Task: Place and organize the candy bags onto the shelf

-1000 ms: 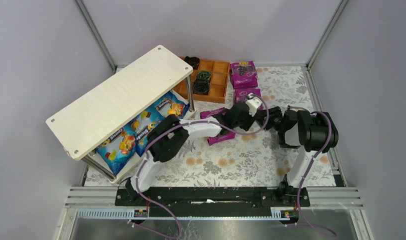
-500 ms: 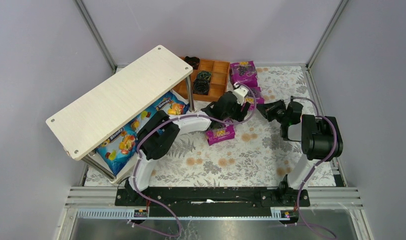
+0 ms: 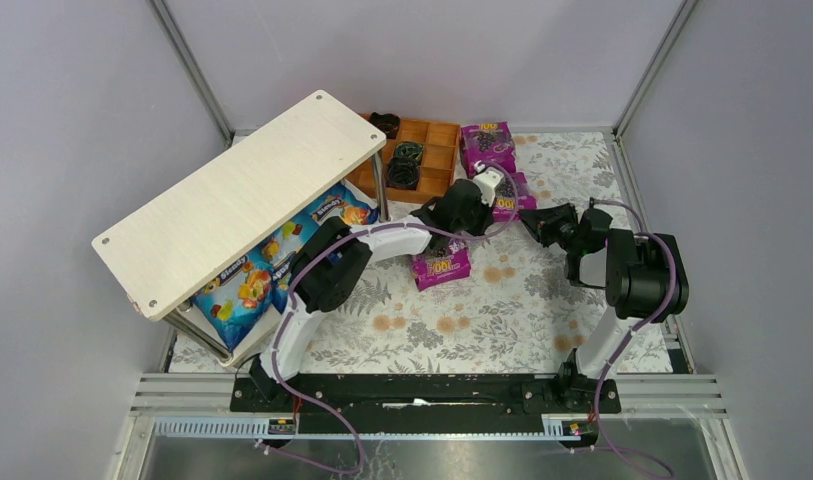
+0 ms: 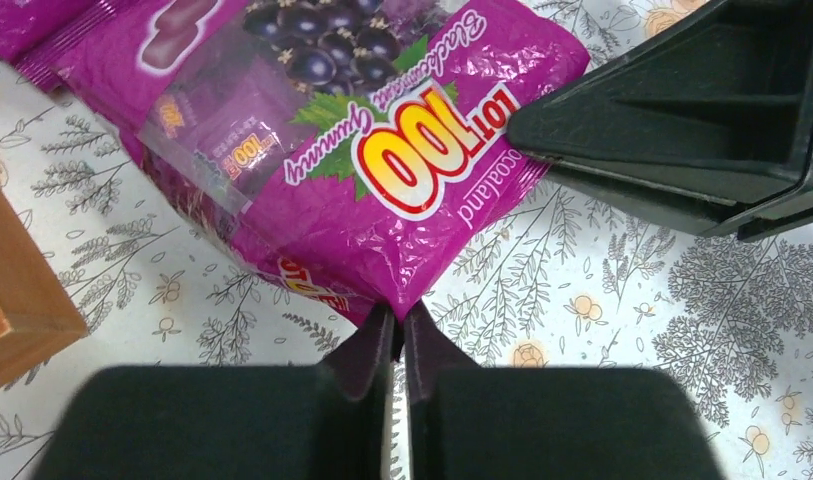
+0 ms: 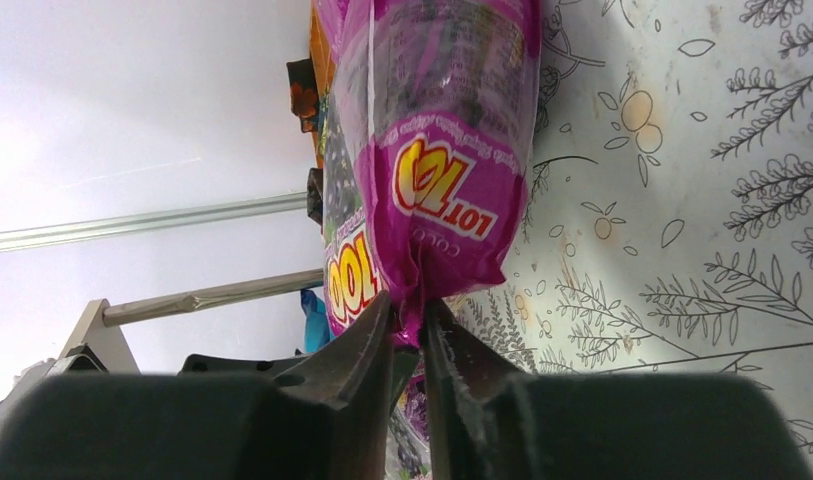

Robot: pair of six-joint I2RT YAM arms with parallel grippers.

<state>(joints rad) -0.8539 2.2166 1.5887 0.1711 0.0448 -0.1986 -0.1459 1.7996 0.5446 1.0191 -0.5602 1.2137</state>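
Three blue candy bags (image 3: 244, 285) lie on the lower board of the shelf (image 3: 232, 195). One purple grape candy bag (image 3: 441, 268) lies flat on the mat; another (image 3: 487, 145) lies at the back. Between the arms is a third purple candy bag (image 4: 382, 150) (image 5: 437, 150). My left gripper (image 4: 400, 312) is shut on its near corner. My right gripper (image 5: 407, 318) pinches its end seam from the other side, and its black fingers (image 4: 682, 120) show in the left wrist view. In the top view the left gripper (image 3: 482, 197) and right gripper (image 3: 538, 217) meet there.
An orange-brown wooden compartment tray (image 3: 434, 178) with black coiled rings (image 3: 404, 165) stands just left of the grippers, behind the shelf's metal post (image 3: 382, 190). A further purple packet edge (image 4: 312, 285) peeks from under the held bag. Grey walls enclose the flowered mat (image 3: 502, 310).
My left gripper moved back slightly by the purple bag between the arms and shut on its corner. The right gripper rose a little at that same bag.
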